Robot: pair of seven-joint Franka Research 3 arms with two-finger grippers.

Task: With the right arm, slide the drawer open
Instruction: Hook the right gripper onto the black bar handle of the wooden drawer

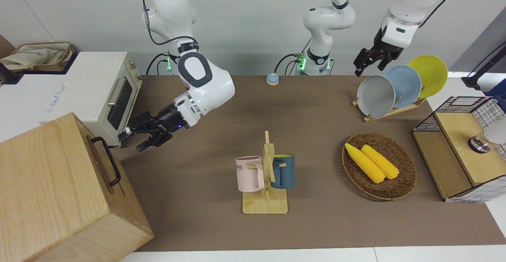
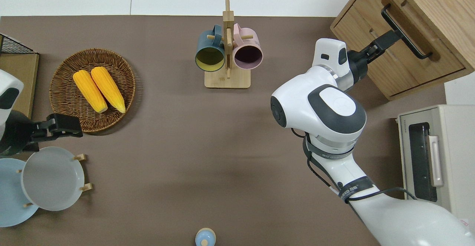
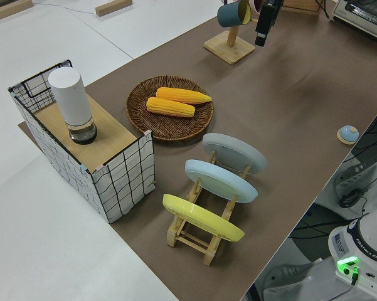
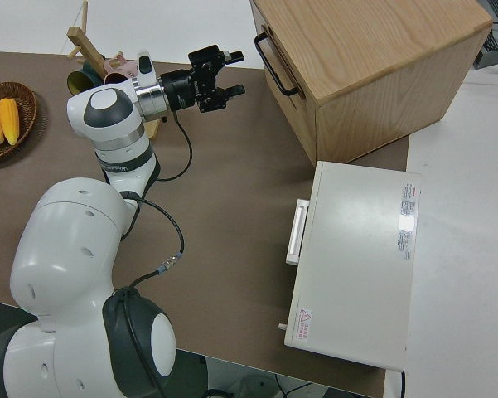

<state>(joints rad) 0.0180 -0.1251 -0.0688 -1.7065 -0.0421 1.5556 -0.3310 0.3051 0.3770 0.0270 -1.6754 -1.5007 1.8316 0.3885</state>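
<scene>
The right tool [image 1: 132, 139] is reaching out with its fingers spread wide and holding nothing, pointing at the black bar handle [image 2: 404, 30] of the shut drawer [image 2: 399, 58], which is sitting in the wooden box [image 1: 59, 191] at the right arm's end of the worktop [image 1: 316, 222]. Farther along, I judge a fingertip could be striking the bar end or drawer face if the approach is running off-line; open worktop is lying toward the mug rack [image 1: 265, 179] for the pull, the toaster oven [image 1: 99, 92] nearer the robots is crowding the elbow, and the left arm is parked
</scene>
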